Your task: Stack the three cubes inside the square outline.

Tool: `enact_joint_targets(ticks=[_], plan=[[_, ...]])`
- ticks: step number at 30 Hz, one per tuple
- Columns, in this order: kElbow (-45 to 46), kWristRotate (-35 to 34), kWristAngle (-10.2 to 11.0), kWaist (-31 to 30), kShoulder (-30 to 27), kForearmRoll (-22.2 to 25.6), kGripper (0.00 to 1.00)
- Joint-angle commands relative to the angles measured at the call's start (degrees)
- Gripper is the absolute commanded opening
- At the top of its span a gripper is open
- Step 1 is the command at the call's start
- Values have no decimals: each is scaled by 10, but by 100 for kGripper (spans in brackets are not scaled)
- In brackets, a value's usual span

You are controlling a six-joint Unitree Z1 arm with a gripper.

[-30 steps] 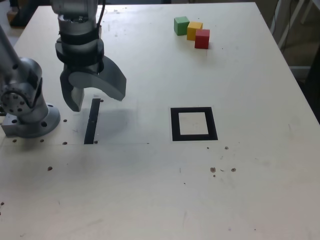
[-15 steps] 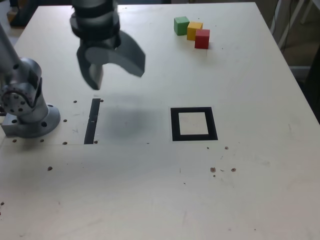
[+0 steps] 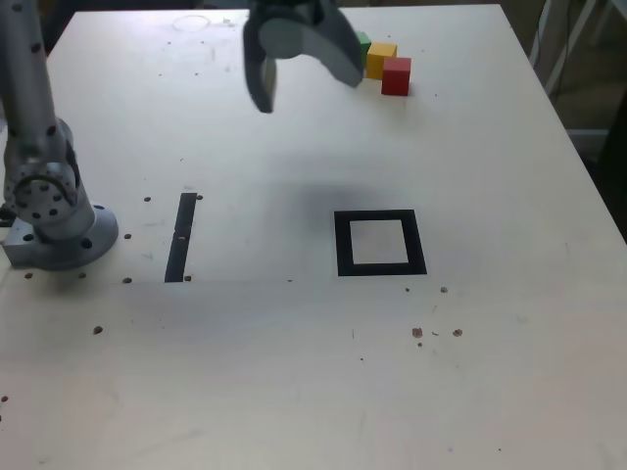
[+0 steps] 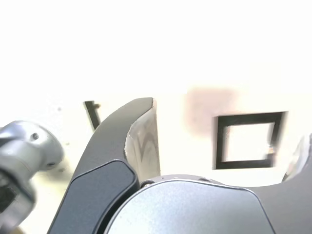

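1. Three cubes sit in a tight diagonal row near the far edge of the desk [image 3: 490, 372] in the exterior view: the red cube [image 3: 396, 75] nearest the camera, the yellow cube [image 3: 381, 58] touching it behind, and the green cube [image 3: 363, 41] at the back.
2. Only a sliver of the green cube shows, because the hand [image 3: 302, 76] hangs in front of it.
3. Both jaws of the hand are spread wide with nothing between them; it is released and holds no cube.
4. In the exterior view the hand is raised above the desk, just to the left of the cube row, its jaws pointing down toward the surface.
5. Square outline [image 3: 380, 243]: a black tape frame with a pale centre, lying flat at mid-desk, well apart from the cubes and nearer the camera. Nothing stands inside it.
6. From the wrist view the same outline [image 4: 249, 140] shows between the two dark jaws, with the desk around it washed out by glare.
7. A thin black strip [image 3: 181, 237] lies to the exterior view's left of the outline, and also shows in the wrist view [image 4: 91, 114].
8. Arm base [image 3: 54, 211]: grey metal, standing at the exterior view's left edge of the desk, beside the strip.
9. Small dark specks dot the near half of the desk.
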Motion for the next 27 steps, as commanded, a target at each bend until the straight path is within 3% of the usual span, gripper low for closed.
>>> enact_joint_targets(ticks=[1, 12, 18, 27], plan=[[-88, 26, 0, 19, 50, 23, 100], [-259, 101, 14, 108, 184, 56, 100], [-311, 110, 32, 135, 240, 62, 99], [-377, 126, 40, 156, 313, 59, 98]])
